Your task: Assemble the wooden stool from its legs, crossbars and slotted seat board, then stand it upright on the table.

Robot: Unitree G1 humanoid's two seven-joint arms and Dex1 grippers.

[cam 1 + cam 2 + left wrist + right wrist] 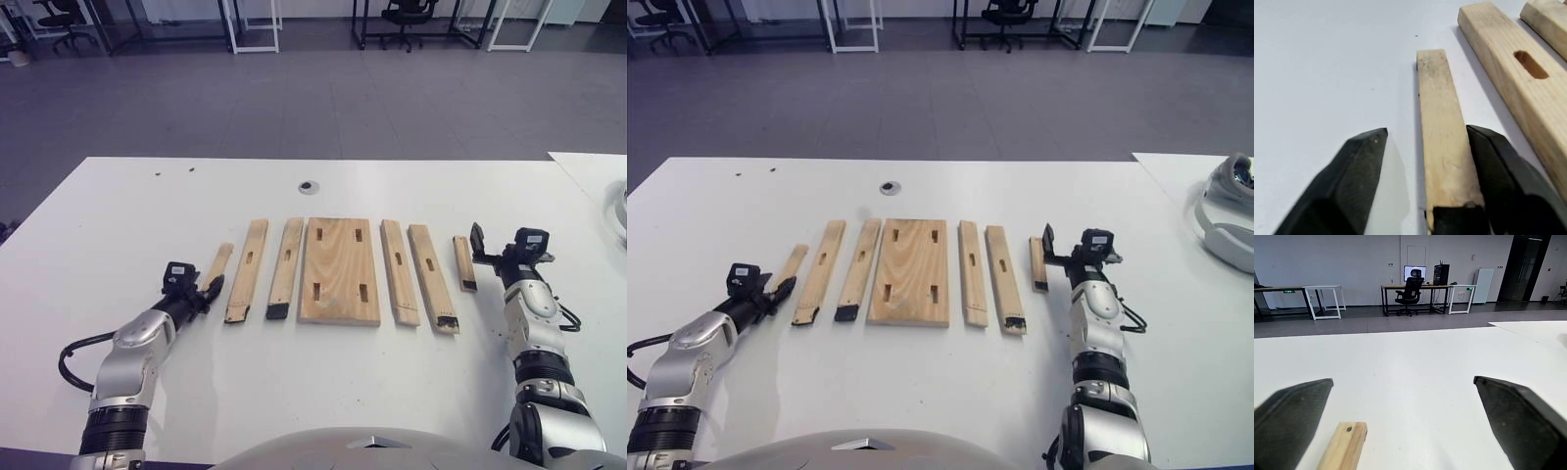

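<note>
The seat board lies flat at the middle of the table, with two slotted legs at its 9 o'clock, two more at its 3 o'clock, and a short crossbar outermost on each side. All the parts lie side by side with narrow gaps between them.

The left gripper straddles the near end of the left crossbar. Its jaws are apart: one finger lies against the wood, the other stands clear, and nothing is clamped yet. The right gripper gapes wide and holds nothing, with the end of the right crossbar lying close to one of its fingers.

These are probably light, stiff, dry sticks that won't bend or crush, though smooth faces could twist in a narrow pinch. A grip across the short width, a little in from the end, looks safest — the tenon ends should be left free for the slots.

Bare tabletop spreads toward 12 o'clock, broken only by a small dark round fitting, and toward 6 o'clock. The neighbouring legs sit close, so each crossbar is best lifted straight up, or drawn outward to 9 and 3 o'clock — away from the row
</note>
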